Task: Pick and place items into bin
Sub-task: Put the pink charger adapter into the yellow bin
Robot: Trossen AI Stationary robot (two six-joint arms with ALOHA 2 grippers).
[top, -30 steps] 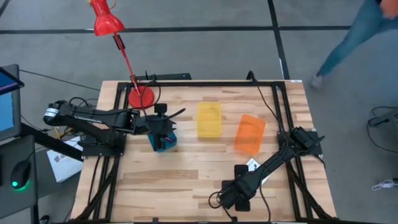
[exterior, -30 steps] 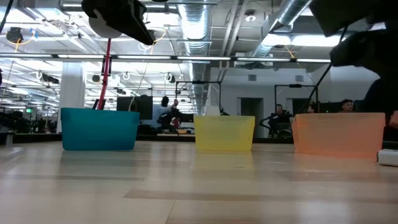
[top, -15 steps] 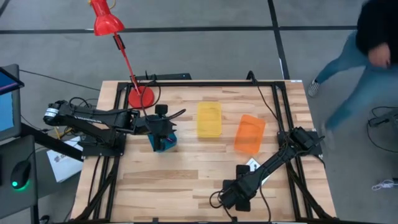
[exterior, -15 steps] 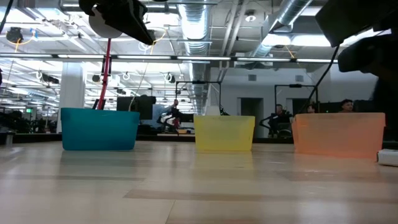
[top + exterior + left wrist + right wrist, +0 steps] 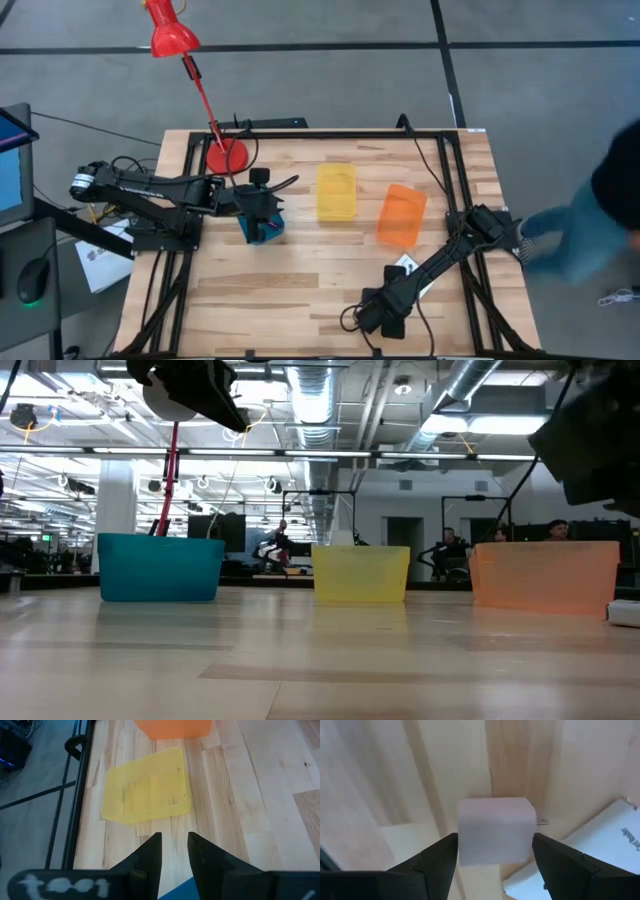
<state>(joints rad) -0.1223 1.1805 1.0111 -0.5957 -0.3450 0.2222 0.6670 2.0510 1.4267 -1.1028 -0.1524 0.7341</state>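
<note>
My right gripper (image 5: 492, 852) is shut on the tiny pale pink cube (image 5: 495, 830); in the high view it hangs near the table's near right part (image 5: 392, 287). The white square card (image 5: 405, 265) lies flat on the wood beside it and also shows as a white card (image 5: 602, 847) in the right wrist view and as a pale sliver, the card (image 5: 625, 613), in the low view. My left gripper (image 5: 174, 850) is open with a narrow gap, above the teal bin (image 5: 262, 225). A speck of red (image 5: 263, 233) shows inside that bin; I cannot tell whether it is the cord. My right gripper pinches the pink cube between its two fingers, one finger (image 5: 437, 857) on one side face (image 5: 462, 832) and the other on the opposite face. The fingers come from above, pointing down. The cube sits level in the hold, lifted clear of the wood.
A yellow bin (image 5: 336, 192) and an orange bin (image 5: 402, 214) stand in the table's middle, right of the teal bin. A red lamp base (image 5: 226, 156) stands at the far left. A person (image 5: 600, 225) moves past the table's right side.
My right arm has hardly moved: in the high view the gripper is still beside the white card. The person beyond the right edge has walked toward the near side.
</note>
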